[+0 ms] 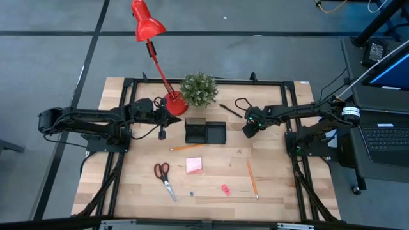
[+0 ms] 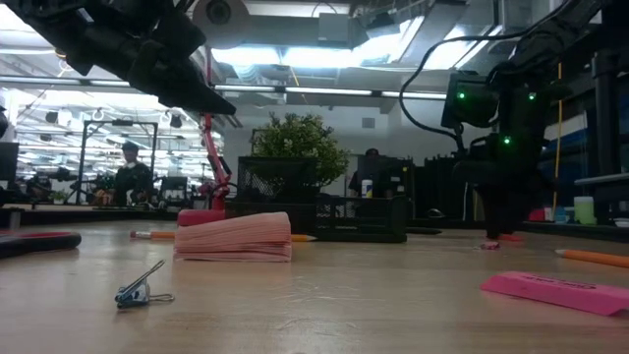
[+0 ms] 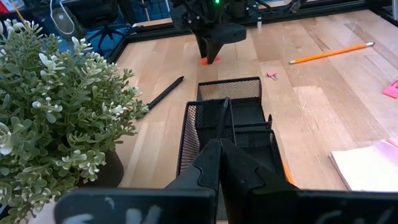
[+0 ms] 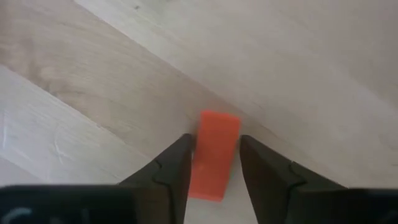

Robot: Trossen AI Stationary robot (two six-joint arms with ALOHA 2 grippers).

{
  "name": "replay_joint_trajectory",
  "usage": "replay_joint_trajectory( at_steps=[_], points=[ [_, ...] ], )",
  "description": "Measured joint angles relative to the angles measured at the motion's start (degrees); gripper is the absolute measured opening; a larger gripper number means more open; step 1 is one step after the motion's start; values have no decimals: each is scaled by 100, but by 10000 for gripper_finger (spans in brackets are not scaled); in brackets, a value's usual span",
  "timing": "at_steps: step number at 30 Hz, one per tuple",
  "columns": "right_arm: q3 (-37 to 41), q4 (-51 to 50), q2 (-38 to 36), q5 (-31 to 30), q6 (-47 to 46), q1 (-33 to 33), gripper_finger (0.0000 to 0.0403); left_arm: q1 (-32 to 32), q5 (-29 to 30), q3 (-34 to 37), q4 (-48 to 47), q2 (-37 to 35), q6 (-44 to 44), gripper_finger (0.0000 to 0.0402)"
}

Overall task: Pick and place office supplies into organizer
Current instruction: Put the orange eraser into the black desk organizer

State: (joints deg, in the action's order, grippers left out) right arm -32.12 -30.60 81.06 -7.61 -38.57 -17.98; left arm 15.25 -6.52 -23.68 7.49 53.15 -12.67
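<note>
The black mesh organizer (image 1: 205,131) stands at the table's middle, in front of the plant. My left gripper (image 1: 165,119) hovers just to its left, beside the lamp base, shut on nothing. My right gripper (image 1: 248,130) points down at the table to the organizer's right, its fingers on either side of a small orange block (image 4: 214,152) lying flat on the wood. The pink sticky pad (image 1: 194,165), red-handled scissors (image 1: 163,179), two orange pencils (image 1: 186,147) (image 1: 252,179), a pink bit (image 1: 225,189), a small blue clip (image 2: 138,288) and a black pen (image 1: 230,110) lie loose. My left gripper holds nothing between its two fingers and is lifted clear of the table. My right gripper comes from above, pointing down. Its fingertips (image 4: 181,149) stand against the orange block's two long sides (image 4: 202,146). The block rests on the table.
A green potted plant (image 1: 199,89) and the red lamp's round base (image 1: 174,105) stand close behind the organizer and next to my left gripper. An orange pencil lies between the organizer and the sticky pad. A black frame runs along the table's edges.
</note>
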Motion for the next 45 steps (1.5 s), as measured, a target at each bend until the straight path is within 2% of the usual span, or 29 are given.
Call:
replay_joint_trajectory(
  at_steps=[10, 29, 45],
  points=[
    [14, 1, -21, 13, 153, 0, 102, 1, 0, 0, 0, 0, 0, 2],
    [-591, -107, -48, 40, 637, 28, 103, -1, 0, 0, -2, 0, 2, 1],
    [-1971, -43, -63, 16, 1553, 760, 103, 0, 0, 0, -2, 0, 9, 3]
  ],
)
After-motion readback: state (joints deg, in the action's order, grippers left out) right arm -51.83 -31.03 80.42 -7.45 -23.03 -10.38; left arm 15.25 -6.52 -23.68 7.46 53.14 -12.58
